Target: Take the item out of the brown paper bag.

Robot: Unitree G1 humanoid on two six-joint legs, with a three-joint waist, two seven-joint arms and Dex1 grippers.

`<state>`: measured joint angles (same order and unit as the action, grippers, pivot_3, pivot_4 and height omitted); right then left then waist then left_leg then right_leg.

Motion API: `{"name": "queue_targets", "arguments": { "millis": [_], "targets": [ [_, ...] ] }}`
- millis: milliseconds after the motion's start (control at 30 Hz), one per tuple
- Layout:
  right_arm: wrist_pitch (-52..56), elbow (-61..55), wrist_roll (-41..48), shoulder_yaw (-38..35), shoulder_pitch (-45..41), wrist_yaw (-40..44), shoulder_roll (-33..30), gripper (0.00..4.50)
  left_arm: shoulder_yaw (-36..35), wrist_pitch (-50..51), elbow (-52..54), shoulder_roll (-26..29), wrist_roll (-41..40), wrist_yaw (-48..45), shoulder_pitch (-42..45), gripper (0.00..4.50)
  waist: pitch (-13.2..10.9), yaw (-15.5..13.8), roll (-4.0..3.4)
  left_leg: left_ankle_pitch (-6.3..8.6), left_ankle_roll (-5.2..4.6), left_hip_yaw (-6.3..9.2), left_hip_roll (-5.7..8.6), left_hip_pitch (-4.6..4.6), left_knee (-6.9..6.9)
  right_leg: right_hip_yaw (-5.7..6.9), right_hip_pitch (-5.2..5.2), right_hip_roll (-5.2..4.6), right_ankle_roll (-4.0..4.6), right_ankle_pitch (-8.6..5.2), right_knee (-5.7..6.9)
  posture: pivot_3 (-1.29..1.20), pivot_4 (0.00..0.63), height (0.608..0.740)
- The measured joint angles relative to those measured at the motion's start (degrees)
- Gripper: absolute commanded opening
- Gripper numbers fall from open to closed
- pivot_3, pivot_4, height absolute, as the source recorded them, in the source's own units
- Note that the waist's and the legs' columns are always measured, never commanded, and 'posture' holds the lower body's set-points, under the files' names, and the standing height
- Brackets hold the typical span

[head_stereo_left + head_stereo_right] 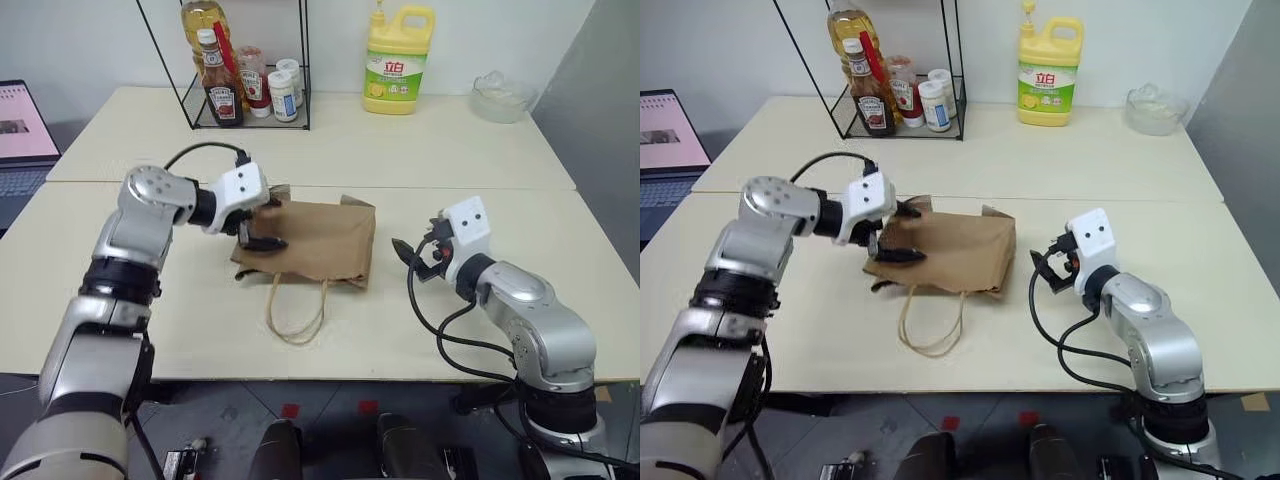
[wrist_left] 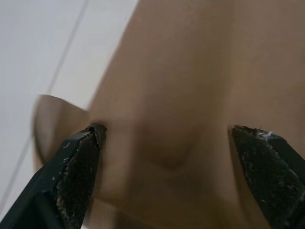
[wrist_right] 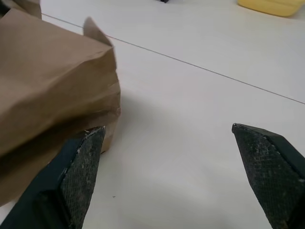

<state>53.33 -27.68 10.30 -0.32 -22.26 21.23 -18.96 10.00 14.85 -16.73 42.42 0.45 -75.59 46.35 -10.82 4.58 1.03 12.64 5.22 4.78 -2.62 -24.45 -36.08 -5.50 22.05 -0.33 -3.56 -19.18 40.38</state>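
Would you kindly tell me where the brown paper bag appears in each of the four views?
Left eye view: brown paper bag lies mid-table, under the left hand.
Right eye view: same place, centre.
Left wrist view: bag surface close behind the open fingers.
Right wrist view: bag's end beside one finger.
Shared landmark: the table seam behind the bag.

Far ahead of my right claw (image 1: 418, 258), at the back of the table (image 1: 420, 140), the yellow detergent jug (image 1: 397, 60) carries a green label with two red Chinese characters, 立白. Well beyond my left claw (image 1: 255, 222), the ketchup bottles (image 1: 221, 92) in the wire rack (image 1: 245, 70) have labels too small for me to read.
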Motion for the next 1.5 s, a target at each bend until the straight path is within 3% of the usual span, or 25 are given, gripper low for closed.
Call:
{"name": "queue_targets", "arguments": {
  "millis": [67,200,433,667,900,1233,1500],
  "targets": [
    [-0.6,0.8,0.0,0.0,-0.3,0.0,-0.7,4.47,-0.3,3.0,7.4,0.6,-1.0,0.3,-5.0,4.5,0.0,0.0,0.0,0.0,-0.02,0.01,0.0,0.01,0.0,0.0,-0.01,0.0,0.0,0.0,0.04,0.0,0.15,0.74],
    [-1.5,1.2,0.1,0.0,-0.3,0.2,-1.2,4.47,-0.3,3.2,12.2,1.1,-1.5,2.1,-8.2,4.5,0.0,-0.3,0.0,-0.07,-0.07,0.03,0.0,0.02,-0.02,0.02,0.0,0.01,0.0,0.0,0.1,0.0,0.15,0.74],
    [-2.6,1.2,1.1,-0.1,1.4,2.6,-4.3,4.47,-0.4,-9.6,12.8,4.1,-2.7,0.4,-9.7,4.5,0.0,-0.4,0.0,-0.07,-0.08,0.0,0.01,0.05,-0.02,0.0,0.0,0.01,0.0,0.0,0.15,0.0,0.15,0.74],
    [-5.3,0.9,4.0,-0.3,3.3,7.2,-8.2,4.47,-0.3,-24.6,6.9,5.1,-3.4,-5.2,-3.7,4.5,0.0,-0.7,0.0,-0.08,-0.1,-0.04,0.03,0.06,-0.03,-0.02,-0.01,0.01,0.0,0.0,0.15,0.0,0.15,0.74],
    [-8.5,-0.3,6.8,0.0,5.5,12.9,-12.6,4.47,3.2,-39.7,0.8,6.4,-3.4,-12.7,-3.6,4.5,0.0,-0.9,0.0,-0.08,-0.11,-0.04,0.0,0.09,-0.03,-0.03,-0.02,0.04,0.02,-0.01,0.16,0.0,0.15,0.74],
    [-8.1,-3.2,9.0,0.4,6.6,13.5,-13.3,4.47,6.0,-47.0,-1.9,1.5,-2.8,-11.5,-4.2,4.5,0.0,-1.2,0.01,-0.08,-0.11,-0.03,0.0,0.09,-0.08,-0.03,-0.04,0.03,0.02,-0.01,0.16,0.0,0.15,0.74],
    [-6.2,-4.8,9.5,0.3,7.3,12.1,-13.6,4.47,7.7,-50.8,-2.2,1.2,-2.0,-11.0,-5.9,4.5,0.0,-1.2,0.01,-0.08,-0.11,-0.02,0.0,0.09,-0.1,-0.03,-0.04,0.04,0.02,-0.01,0.2,0.0,0.15,0.74]
  ]
}}
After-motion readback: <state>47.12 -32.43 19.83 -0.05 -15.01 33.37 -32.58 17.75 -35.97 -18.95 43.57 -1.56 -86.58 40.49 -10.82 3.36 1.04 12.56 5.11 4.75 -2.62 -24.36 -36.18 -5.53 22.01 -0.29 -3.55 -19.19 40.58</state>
